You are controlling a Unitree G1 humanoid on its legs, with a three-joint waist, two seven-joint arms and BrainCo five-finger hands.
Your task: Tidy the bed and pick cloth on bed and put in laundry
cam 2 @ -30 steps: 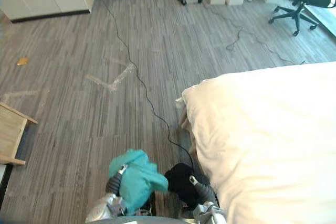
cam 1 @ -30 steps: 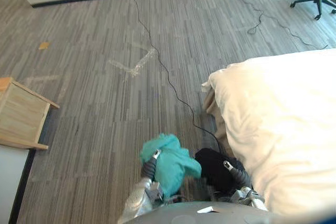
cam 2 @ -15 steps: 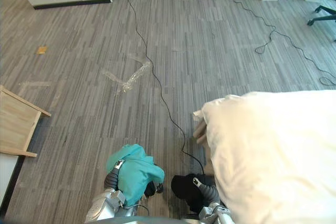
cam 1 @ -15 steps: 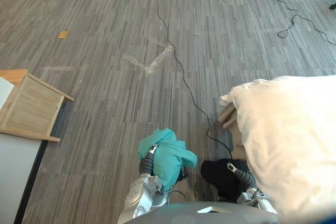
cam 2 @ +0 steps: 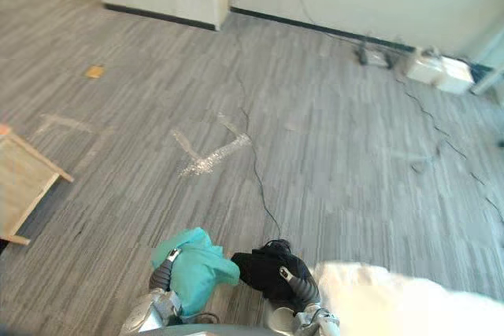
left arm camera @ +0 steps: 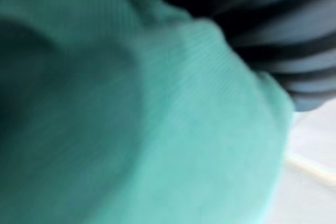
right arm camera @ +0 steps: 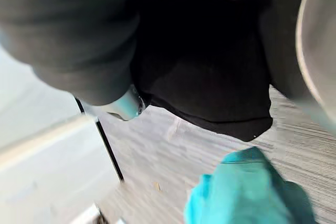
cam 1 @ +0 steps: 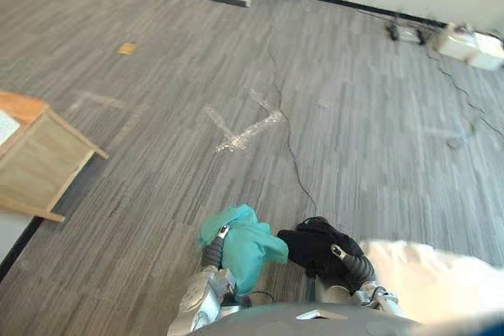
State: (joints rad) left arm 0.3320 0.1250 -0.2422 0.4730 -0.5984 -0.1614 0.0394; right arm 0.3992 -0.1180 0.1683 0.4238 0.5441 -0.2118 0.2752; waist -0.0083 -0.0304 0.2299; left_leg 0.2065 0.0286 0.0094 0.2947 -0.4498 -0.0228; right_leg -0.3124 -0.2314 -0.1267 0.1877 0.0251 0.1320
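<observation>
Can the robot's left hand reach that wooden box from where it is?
Probably not. The left hand is close to the robot's body, under the teal cloth, and the wooden box sits well off to its left across the floor. Nothing blocks the way.

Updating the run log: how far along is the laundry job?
Looks done: two cloths are off the bed. In hand: teal cloth over the left hand, black cloth over the right hand, above the floor. Left: putting both in the laundry; I can't tell whether the wooden crate at left is it. Bed tidiness can't be judged from its corner.
</observation>
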